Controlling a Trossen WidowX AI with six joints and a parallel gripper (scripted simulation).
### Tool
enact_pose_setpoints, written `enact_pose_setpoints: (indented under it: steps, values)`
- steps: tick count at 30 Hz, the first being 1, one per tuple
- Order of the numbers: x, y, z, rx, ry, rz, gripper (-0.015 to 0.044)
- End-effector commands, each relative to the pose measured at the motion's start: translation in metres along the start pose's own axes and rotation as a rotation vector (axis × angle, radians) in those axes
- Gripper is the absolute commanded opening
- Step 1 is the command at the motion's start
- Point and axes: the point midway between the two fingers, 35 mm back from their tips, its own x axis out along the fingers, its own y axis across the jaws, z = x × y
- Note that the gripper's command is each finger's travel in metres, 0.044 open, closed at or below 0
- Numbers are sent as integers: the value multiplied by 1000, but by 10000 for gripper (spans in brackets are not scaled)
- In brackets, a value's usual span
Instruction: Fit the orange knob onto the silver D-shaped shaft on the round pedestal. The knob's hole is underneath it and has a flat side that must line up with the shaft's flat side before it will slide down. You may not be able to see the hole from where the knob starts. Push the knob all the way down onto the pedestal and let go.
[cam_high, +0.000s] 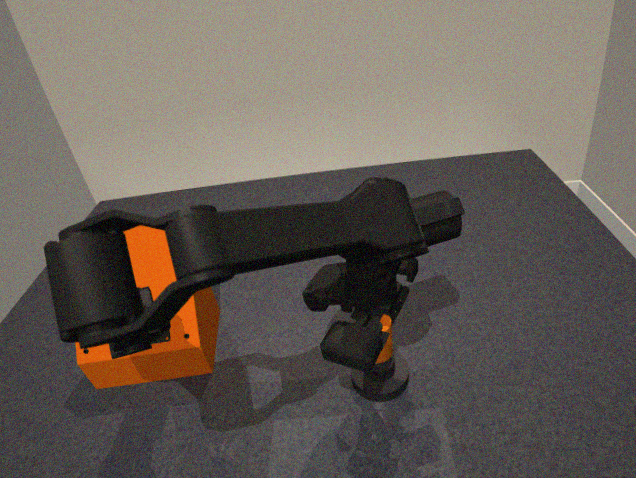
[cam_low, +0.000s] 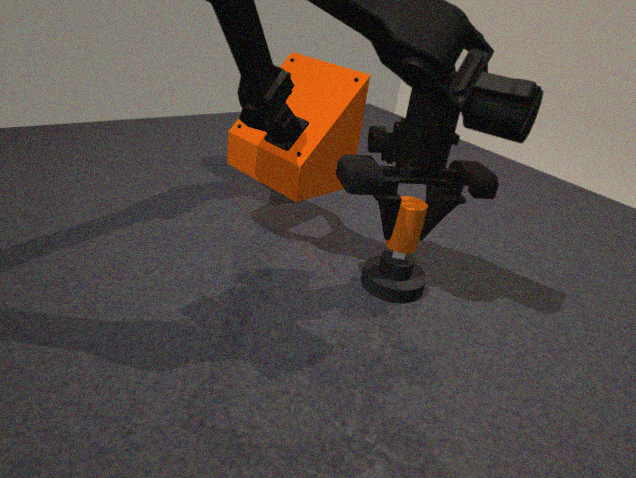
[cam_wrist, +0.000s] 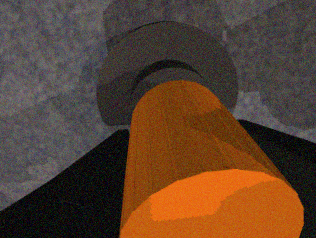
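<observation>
The orange knob is a tall cylinder, tilted slightly, over the dark round pedestal. My gripper is shut on the knob, with a dark finger on either side of it. A short piece of the silver shaft shows between the knob's lower end and the pedestal's raised collar, so the knob is not touching the collar there. The hole under the knob and its flat side are hidden. In the wrist view the knob's lower end covers the shaft.
The orange wedge-shaped base block stands behind and to the left of the pedestal, with the arm mounted on it. The dark table top carries the arm's shadows. Walls stand behind the table.
</observation>
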Motion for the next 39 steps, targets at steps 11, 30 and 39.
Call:
enact_pose_setpoints:
  steps: [11,30,39]
  values:
    - [0,1,-1,-6,3,1,0]
    - [0,0,-1,-215,3,1,0]
    - [1,1,-1,-215,3,1,0]
